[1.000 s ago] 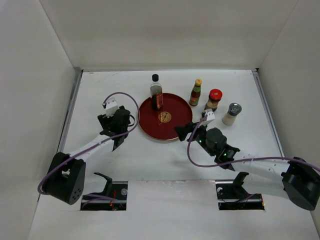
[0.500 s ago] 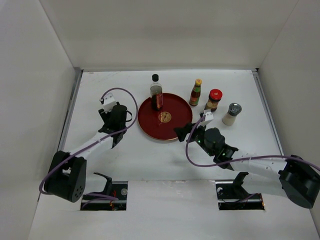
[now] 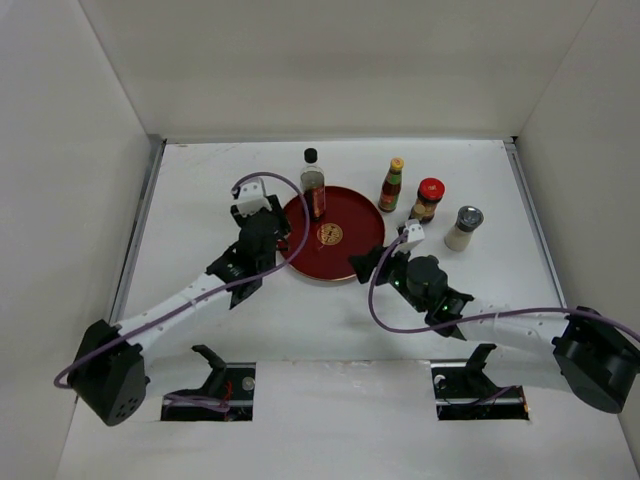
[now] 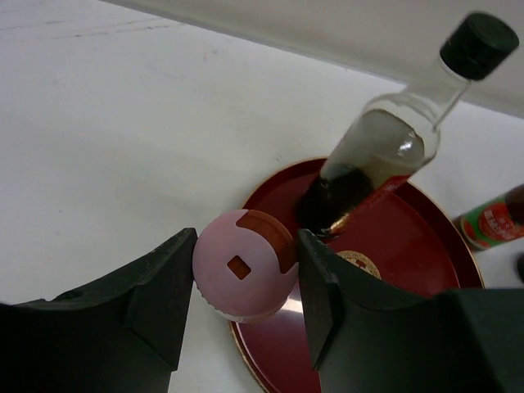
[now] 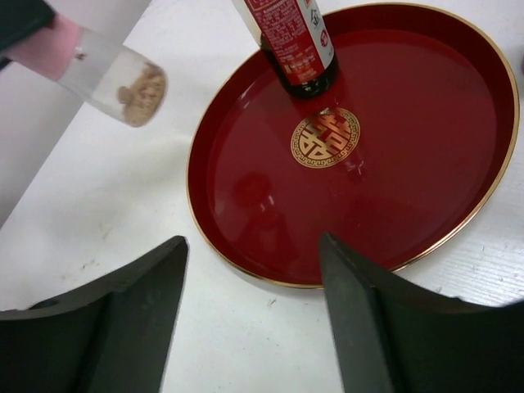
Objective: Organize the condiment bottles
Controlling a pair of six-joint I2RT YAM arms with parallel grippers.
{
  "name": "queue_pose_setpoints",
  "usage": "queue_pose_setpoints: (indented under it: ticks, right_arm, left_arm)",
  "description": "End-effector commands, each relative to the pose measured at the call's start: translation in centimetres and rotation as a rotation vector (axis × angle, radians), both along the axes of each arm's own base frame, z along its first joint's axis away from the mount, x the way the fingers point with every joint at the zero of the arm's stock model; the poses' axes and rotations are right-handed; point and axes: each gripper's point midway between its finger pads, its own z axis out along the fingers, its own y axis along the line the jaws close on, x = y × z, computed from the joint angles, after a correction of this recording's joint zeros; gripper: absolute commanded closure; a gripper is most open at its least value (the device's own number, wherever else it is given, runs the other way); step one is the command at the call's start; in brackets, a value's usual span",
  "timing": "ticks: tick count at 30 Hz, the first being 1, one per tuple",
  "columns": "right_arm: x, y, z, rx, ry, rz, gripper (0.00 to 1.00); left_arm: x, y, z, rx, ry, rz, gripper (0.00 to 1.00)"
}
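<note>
left pincer (image 4: 246, 246) clamped on the cap of the pink-capped jar (image 5: 115, 78). jar is tilted, at the left rim of the red tray (image 3: 350, 215). right pincer (image 5: 252, 246) has its fingers apart, over the tray's near rim. tall black-capped bottle (image 3: 312, 185) stands on the tray's far side. yellow-capped bottle (image 3: 391, 185), red-capped jar (image 3: 428, 200) and silver-capped shaker (image 3: 463, 228) stand on the table (image 3: 200, 180), right of the tray.
</note>
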Motion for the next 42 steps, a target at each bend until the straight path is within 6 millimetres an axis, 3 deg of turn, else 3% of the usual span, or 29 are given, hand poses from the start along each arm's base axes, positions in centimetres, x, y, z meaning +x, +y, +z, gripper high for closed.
queue_pose_setpoints:
  ticks: [1, 5, 7, 10, 15, 19, 24, 26, 30, 34, 36, 39, 41, 42]
  right_arm:
    - [0.7, 0.7, 3.3, 0.083, -0.067, 0.006, 0.38]
    - [0.4, 0.5, 3.8, 0.086, -0.081, 0.008, 0.74]
    - [0.4, 0.4, 4.0, 0.084, -0.088, 0.006, 0.81]
    - [0.5, 0.1, 4.2, 0.078, -0.099, -0.004, 0.80]
    - [0.5, -0.4, 4.4, 0.091, -0.108, -0.021, 0.67]
    - [0.6, -0.9, 4.6, 0.094, -0.117, -0.035, 0.54]
    - [0.9, -1.2, 4.6, 0.085, -0.116, -0.053, 0.34]
    - [1.2, -1.6, 4.9, 0.092, -0.118, -0.068, 0.29]
    - [1.6, -1.8, 6.7, 0.127, -0.118, -0.081, 0.32]
    - [3.0, -2.5, 8.9, 0.069, -0.121, -0.127, 0.67]
    - [4.5, -3.7, 10.0, 0.033, -0.112, -0.200, 0.78]
    - [7.0, -5.7, 11.7, -0.030, -0.118, -0.288, 0.77]
    - [8.8, -7.2, 12.7, -0.073, -0.112, -0.347, 0.65]
    - [9.9, -8.1, 13.2, -0.088, -0.111, -0.382, 0.54]
  left_arm:
    - [1.6, -3.1, 2.7, -0.056, -0.071, -0.061, 0.69]
    - [3.7, -5.2, 1.6, -0.051, -0.058, -0.105, 0.68]
    - [4.7, -5.8, 0.5, -0.040, -0.042, -0.106, 0.67]
    - [5.8, -6.2, -1.6, 0.012, -0.008, -0.094, 0.67]
    - [7.1, -7.1, -5.0, 0.072, 0.041, -0.095, 0.65]
    - [7.1, -7.4, -6.0, 0.084, 0.046, -0.088, 0.57]
    - [5.6, -6.6, -5.0, 0.080, 0.017, -0.056, 0.21]
    - [4.8, -6.0, -3.9, 0.059, -0.011, -0.052, 0.13]
    - [2.6, -4.0, -1.0, -0.010, -0.099, -0.035, 0.10]
    - [-0.4, -1.0, 1.8, -0.117, -0.218, -0.021, 0.10]
    - [-2.2, 0.0, 2.4, -0.177, -0.264, -0.029, 0.17]
    - [-4.6, 1.8, 2.4, -0.257, -0.313, -0.026, 0.24]
    - [-5.6, 3.2, 2.4, -0.283, -0.342, -0.004, 0.25]
    - [-6.0, 3.9, 2.3, -0.295, -0.354, 0.005, 0.26]
